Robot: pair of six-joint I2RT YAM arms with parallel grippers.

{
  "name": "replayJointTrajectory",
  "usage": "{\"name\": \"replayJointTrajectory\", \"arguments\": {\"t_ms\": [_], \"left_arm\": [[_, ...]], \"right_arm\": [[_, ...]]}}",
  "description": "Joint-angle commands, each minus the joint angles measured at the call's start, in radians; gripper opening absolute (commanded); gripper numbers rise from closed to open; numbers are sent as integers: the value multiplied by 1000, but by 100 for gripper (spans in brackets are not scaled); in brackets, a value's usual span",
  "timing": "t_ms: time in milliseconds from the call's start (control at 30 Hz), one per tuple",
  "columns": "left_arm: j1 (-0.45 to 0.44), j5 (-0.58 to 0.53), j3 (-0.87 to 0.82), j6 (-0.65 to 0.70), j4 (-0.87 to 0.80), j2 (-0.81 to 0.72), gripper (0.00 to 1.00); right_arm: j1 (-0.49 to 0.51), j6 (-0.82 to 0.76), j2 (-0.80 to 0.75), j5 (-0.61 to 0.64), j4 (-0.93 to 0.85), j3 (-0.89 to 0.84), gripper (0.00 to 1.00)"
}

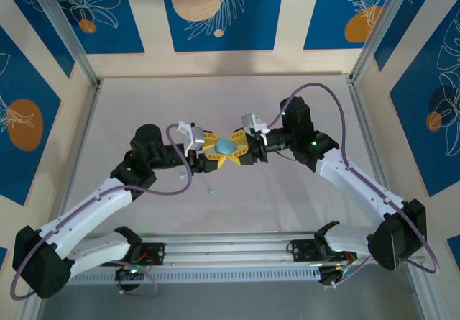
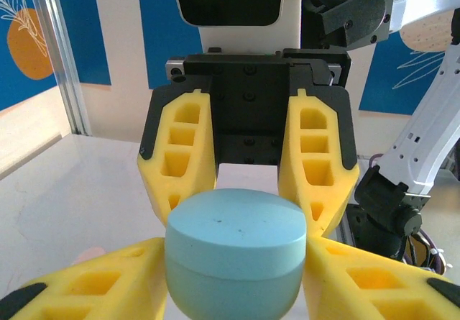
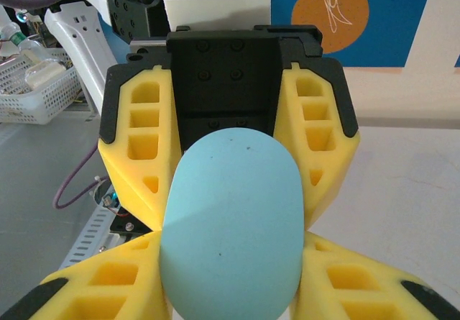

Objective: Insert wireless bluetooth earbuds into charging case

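I'm gripping the case (image 1: 226, 147) from both ends above the table (image 1: 287, 212), left hand (image 1: 218, 153) and right hand (image 1: 236, 149) each partly closed on it. It's looking light, hard and slippery. A tiny earbud (image 1: 210, 190) is lying below, likely needing a fingertip pinch.

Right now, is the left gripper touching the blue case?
Touching. In the left wrist view, the left gripper has both yellow fingers pressed against the sides of the blue case, with no gap.
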Motion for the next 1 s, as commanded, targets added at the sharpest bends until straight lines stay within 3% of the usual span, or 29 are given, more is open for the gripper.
{"name": "replayJointTrajectory", "arguments": {"t_ms": [0, 300, 533, 767, 967], "left_arm": [[-7, 14, 38, 47, -50, -5, 49], [-7, 1, 40, 84, -90, -26, 55], [-6, 19, 31, 28, -3, -17, 54], [-6, 30, 32, 21, -9, -7, 46], [-6, 40, 32, 12, -5, -8, 46]], "right_arm": [[5, 1, 5, -25, -16, 28, 38], [4, -4, 9, -25, -26, 33, 38], [9, -15, 14, -14, -43, 39, 38], [11, -20, 15, -13, -42, 40, 38], [13, -38, 15, 3, -57, 40, 38]]}}
